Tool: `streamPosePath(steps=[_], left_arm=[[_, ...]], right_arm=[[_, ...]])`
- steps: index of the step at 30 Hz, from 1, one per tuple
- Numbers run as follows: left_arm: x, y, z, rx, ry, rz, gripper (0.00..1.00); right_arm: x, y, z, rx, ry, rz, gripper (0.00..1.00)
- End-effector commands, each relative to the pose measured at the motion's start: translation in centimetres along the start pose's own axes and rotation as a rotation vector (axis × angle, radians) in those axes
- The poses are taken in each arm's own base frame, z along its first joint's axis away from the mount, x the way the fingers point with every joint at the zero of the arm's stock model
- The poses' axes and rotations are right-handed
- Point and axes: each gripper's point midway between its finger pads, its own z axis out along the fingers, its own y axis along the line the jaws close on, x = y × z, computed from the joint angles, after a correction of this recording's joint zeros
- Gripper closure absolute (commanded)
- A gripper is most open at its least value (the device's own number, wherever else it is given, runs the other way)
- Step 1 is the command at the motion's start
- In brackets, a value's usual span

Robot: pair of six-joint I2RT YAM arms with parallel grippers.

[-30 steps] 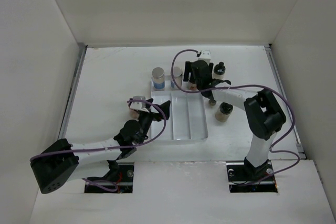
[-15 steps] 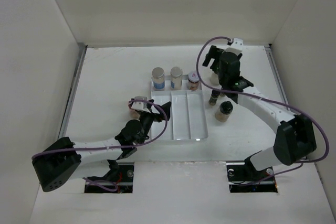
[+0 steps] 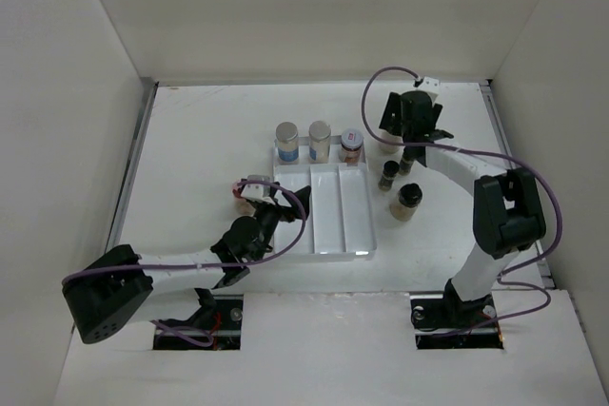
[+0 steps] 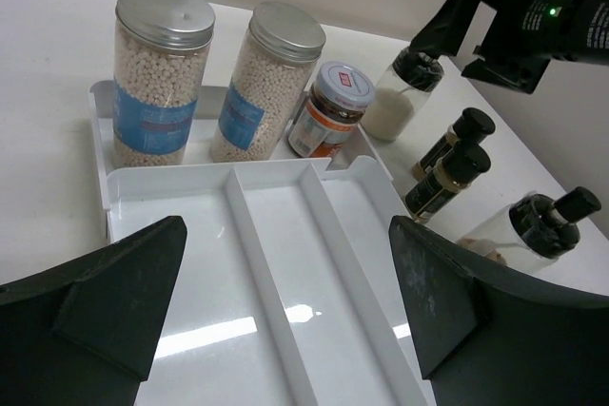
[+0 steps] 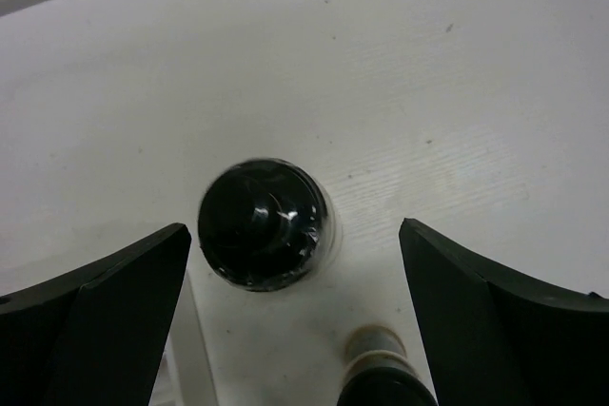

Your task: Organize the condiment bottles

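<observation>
Two silver-lidded cylinders (image 3: 286,140) (image 3: 320,140) and the pinkish-lidded jar (image 3: 351,146) stand in the back compartment of the white divided tray (image 3: 328,235). The left wrist view shows them too: cylinders (image 4: 157,83) (image 4: 262,92) and jar (image 4: 328,111). My right gripper (image 3: 400,132) is open above the cream black-capped bottle (image 3: 383,147). In the right wrist view its black cap (image 5: 265,225) sits between the open fingers (image 5: 105,320), nearer the left one. Two small dark bottles (image 3: 389,175) (image 3: 409,163) stand right of the tray. My left gripper (image 3: 290,199) is open and empty over the tray's long slots (image 4: 285,235).
A black-capped jar (image 3: 407,202) with tan contents stands right of the tray, near the dark bottles. A small pinkish object (image 3: 244,195) shows beside my left wrist, mostly hidden. White walls enclose the table on three sides.
My right gripper left the pinkish-lidded jar in the tray's back compartment, swung right, and now hangs over the cream bottle. The left arm has barely moved.
</observation>
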Motion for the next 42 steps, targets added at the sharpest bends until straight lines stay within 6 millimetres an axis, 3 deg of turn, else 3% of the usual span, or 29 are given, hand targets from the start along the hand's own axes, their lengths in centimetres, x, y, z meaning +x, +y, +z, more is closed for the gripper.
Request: streamPosePath(steps=[1,10,14,17,20,23,27,32,37,42], left_arm=[[-1.7,-1.0,0.5,0.026,-0.055,-0.046,0.12],[-1.5,-0.8,0.5,0.020,-0.052,-0.047,0.12],[-1.5,-0.8,0.5,0.020,-0.052,-0.050,0.12],[-1.6,-0.7,0.5,0.020,-0.055,-0.051,0.12],[-1.7,-0.7,0.5,0.018,-0.055,-0.051,0.12],[-1.7,-0.6,0.5,0.017,-0.056,-0.051,0.12],[-1.6,-0.7,0.6,0.017,-0.053,-0.052,0.12],[-1.7,-0.7,0.5,0.019,-0.057,-0.064,0.12],[-2.1,-0.2,0.4,0.004,-0.069,-0.070,0.12],[-2.8,1.0,0.2,-0.037,-0.096,-0.081,0.12]], right_arm=[[-2.6,1.5,0.7,-0.050,-0.045,0.005,0.05],[-0.6,1.3,1.8,-0.029,0.005,-0.008,0.11],[-0.8,1.5,2.1,-0.030,0.000,-0.006,0.31],[-3.4,1.9,1.4,-0.043,-0.071,0.024,0.46],[-7.6,1.8,-0.6,-0.045,-0.187,0.068,0.48],[-11.7,1.2,-3.9,-0.057,-0.303,0.118,0.48],[-14.1,1.7,-8.8,-0.119,-0.385,0.151,0.48],[-12.5,4.3,-13.3,-0.230,-0.387,0.148,0.48],[-8.1,8.9,-17.9,-0.396,-0.333,0.117,0.48],[-3.7,13.8,-20.7,-0.534,-0.246,0.090,0.47]])
